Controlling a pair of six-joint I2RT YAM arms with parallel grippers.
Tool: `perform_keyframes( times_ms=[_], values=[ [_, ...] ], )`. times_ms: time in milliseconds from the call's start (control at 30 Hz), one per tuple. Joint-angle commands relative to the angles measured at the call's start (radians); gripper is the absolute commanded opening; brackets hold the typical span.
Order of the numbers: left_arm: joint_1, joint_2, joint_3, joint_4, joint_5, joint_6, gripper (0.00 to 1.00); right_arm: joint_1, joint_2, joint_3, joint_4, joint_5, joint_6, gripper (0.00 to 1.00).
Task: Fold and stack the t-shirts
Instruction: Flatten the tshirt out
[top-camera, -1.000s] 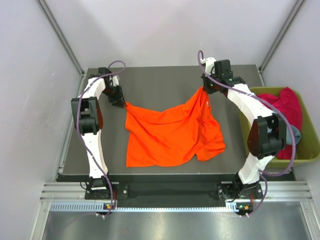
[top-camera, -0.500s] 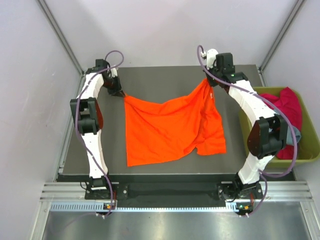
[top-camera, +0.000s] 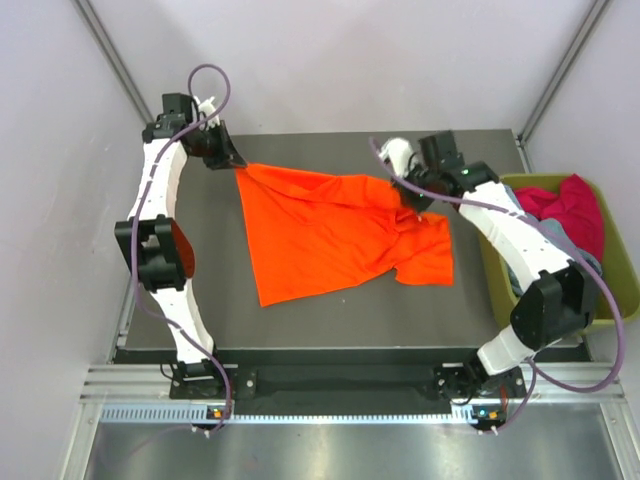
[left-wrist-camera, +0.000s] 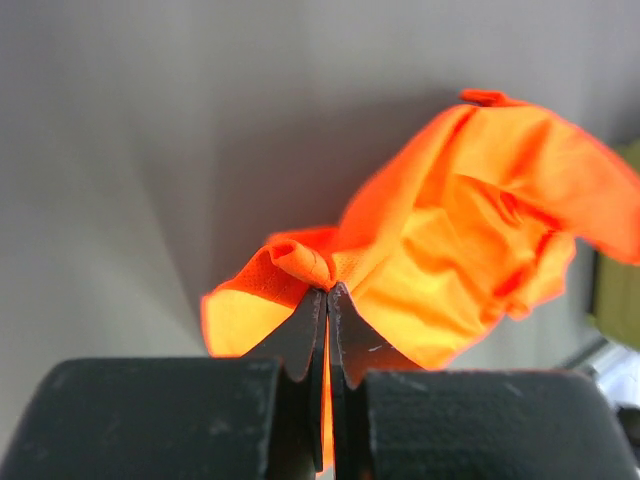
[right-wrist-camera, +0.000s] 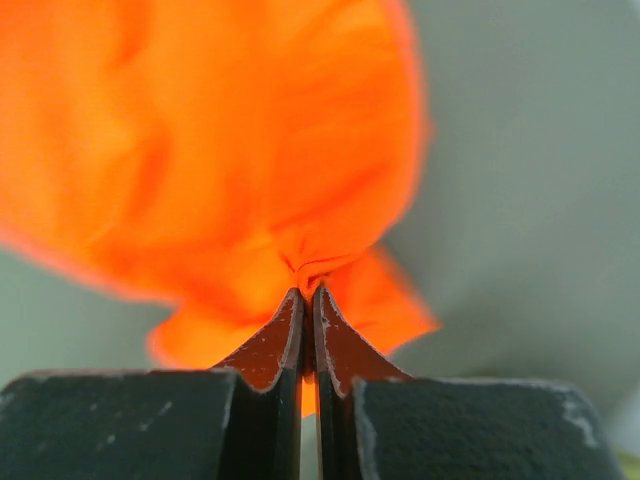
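Note:
A bright orange t-shirt is stretched between both arms over the dark table, its lower part draped on the surface. My left gripper is shut on its far left corner; in the left wrist view the cloth bunches at the closed fingertips. My right gripper is shut on the shirt's far right edge, and the right wrist view shows orange cloth pinched at the tips. A magenta-red t-shirt and a bit of grey-blue cloth lie in the bin.
An olive-green bin stands off the table's right edge. The dark table is bordered by pale walls at the back and sides, with a metal rail along the near edge.
The left arm lifted and drew the shirt's top left corner up. The left gripper closed on the corner and rose toward the back left; the right gripper swung toward the table's near edge.

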Motion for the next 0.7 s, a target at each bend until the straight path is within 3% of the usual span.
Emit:
perform_keyframes(
  times_ms=[0,33,100,167,200,300,433,667],
  values=[
    [0.005,-0.016,-0.071,-0.071,0.088,-0.004,0.00,0.053,0.022,-0.110,-0.171,-0.191,-0.024,0.02],
    [0.003,-0.016,-0.094,-0.072,0.097,-0.011,0.00,0.078,0.025,-0.129,-0.209,-0.210,-0.044,0.07],
    [0.002,-0.020,-0.108,-0.072,0.111,-0.014,0.00,0.095,0.031,-0.152,-0.223,-0.215,-0.057,0.36],
    [0.003,-0.022,-0.114,-0.071,0.123,-0.018,0.00,0.087,0.036,-0.134,-0.191,-0.183,-0.023,0.56],
    [0.005,-0.019,-0.114,-0.071,0.126,-0.018,0.00,0.077,0.040,-0.119,-0.165,-0.170,-0.005,0.59],
    [0.002,-0.019,-0.123,-0.072,0.122,-0.008,0.00,-0.001,0.100,-0.019,-0.064,-0.156,0.089,0.60],
    [0.003,-0.017,-0.134,-0.080,0.122,-0.001,0.00,-0.025,0.212,0.148,-0.036,-0.086,0.086,0.60],
    [0.003,-0.026,-0.137,-0.057,0.109,-0.002,0.00,-0.060,0.381,0.242,0.011,-0.115,0.133,0.57]
  ],
)
